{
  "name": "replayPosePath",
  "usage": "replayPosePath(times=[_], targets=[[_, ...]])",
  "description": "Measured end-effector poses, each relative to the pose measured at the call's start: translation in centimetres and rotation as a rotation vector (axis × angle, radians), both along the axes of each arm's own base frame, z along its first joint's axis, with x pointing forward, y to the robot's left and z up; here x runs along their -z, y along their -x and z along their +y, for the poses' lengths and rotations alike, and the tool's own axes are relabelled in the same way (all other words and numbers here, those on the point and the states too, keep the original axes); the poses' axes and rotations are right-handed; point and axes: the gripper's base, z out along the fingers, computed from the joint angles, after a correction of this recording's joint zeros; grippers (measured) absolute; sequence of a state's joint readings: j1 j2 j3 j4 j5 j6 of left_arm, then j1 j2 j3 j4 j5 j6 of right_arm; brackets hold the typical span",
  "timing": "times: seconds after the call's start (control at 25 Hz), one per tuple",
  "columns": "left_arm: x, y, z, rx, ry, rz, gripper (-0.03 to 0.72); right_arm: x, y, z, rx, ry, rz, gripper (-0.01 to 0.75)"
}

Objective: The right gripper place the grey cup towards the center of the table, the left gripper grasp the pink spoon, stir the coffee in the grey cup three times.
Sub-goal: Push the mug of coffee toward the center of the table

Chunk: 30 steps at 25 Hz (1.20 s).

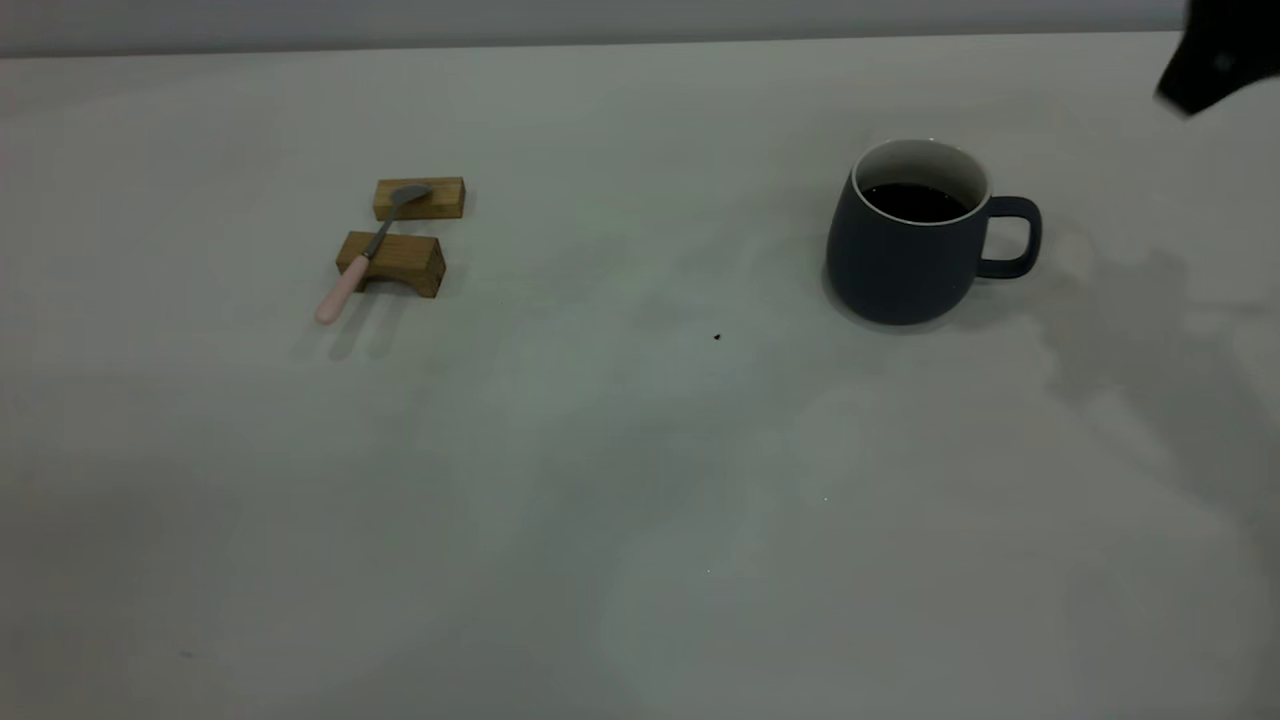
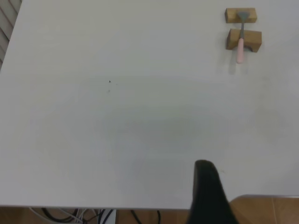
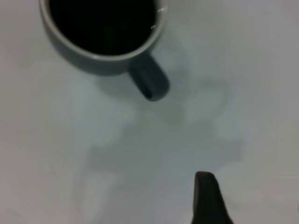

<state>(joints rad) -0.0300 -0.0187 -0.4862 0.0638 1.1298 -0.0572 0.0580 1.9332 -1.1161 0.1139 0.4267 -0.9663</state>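
Nothing yet grips the cup [image 1: 905,255]; our right gripper [image 1: 1215,55] hangs beyond its handle, fingers unreadable. Next we must descend, grasp it, and carry it centreward.

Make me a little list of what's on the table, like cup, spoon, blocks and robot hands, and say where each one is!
cup: grey cup stands upright on the right side of the table, handle pointing right
drink: dark coffee inside the cup
spoon: pink spoon rests across two wooden blocks on the left side, pink handle sticking out toward the camera
right gripper: right gripper is up in the far right corner, not touching the cup
left gripper: left gripper is over the table edge, far from the spoon
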Motion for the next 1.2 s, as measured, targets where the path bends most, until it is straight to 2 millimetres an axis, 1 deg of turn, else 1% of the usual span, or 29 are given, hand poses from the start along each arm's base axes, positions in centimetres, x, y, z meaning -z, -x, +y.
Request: replayPosePath(times=[0.04, 0.16, 0.2, 0.28, 0.36, 0.48, 0.68, 0.92, 1.04, 1.2], targets=[[0.0, 0.0, 0.0, 0.0, 0.0, 0.0, 0.544, 0.5, -0.8, 0.1, -0.041, 0.012, 0.027, 0.491], [0.0, 0.0, 0.0, 0.0, 0.0, 0.0, 0.544, 3.1, -2.9, 0.5, -0.164, 0.026, 0.106, 0.491], [0.0, 0.0, 0.0, 0.0, 0.0, 0.0, 0.544, 3.5, -3.5, 0.7, -0.205, 0.027, 0.112, 0.491], [0.0, 0.0, 0.0, 0.0, 0.0, 0.0, 0.544, 4.8, -4.4, 1.0, -0.305, 0.026, 0.13, 0.491], [0.0, 0.0, 0.0, 0.0, 0.0, 0.0, 0.544, 5.6, -5.0, 1.3, -0.385, 0.024, 0.135, 0.491], [0.0, 0.0, 0.0, 0.0, 0.0, 0.0, 0.544, 6.6, -5.4, 1.5, -0.46, 0.027, 0.139, 0.491], [0.0, 0.0, 0.0, 0.0, 0.0, 0.0, 0.544, 8.5, -5.4, 1.6, -0.493, 0.005, 0.15, 0.491], [0.0, 0.0, 0.0, 0.0, 0.0, 0.0, 0.544, 9.7, -5.5, 2.2, -0.518, -0.051, 0.124, 0.491], [0.0, 0.0, 0.0, 0.0, 0.0, 0.0, 0.544, 10.6, -5.4, 2.7, -0.549, -0.065, 0.116, 0.491], [0.0, 0.0, 0.0, 0.0, 0.0, 0.0, 0.544, 10.9, -5.6, 4.0, -0.568, -0.074, 0.075, 0.491]])
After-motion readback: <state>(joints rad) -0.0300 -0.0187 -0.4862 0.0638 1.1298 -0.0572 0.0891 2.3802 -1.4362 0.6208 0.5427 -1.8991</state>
